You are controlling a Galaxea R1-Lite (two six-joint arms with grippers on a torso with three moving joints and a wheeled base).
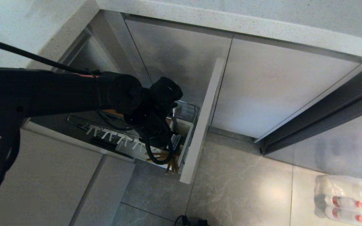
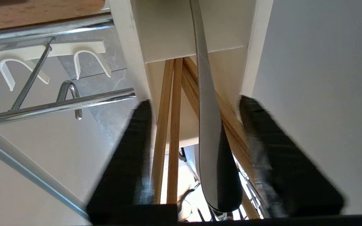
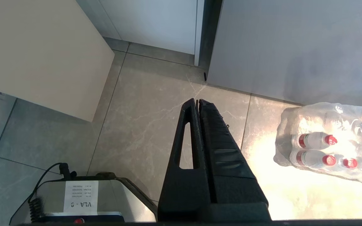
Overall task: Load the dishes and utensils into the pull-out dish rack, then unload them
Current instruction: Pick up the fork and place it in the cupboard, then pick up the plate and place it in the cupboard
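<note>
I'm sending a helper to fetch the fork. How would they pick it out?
Find the pull-out dish rack under the counter, then the white utensil caddy at its front corner. The fork stands there among wooden chopsticks: the only silver metal piece.

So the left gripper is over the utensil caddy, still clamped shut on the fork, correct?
Not quite. The left gripper is over the utensil caddy, but its jaws stand open on either side of the fork, not clamped on it. The left wrist view shows this.
</note>
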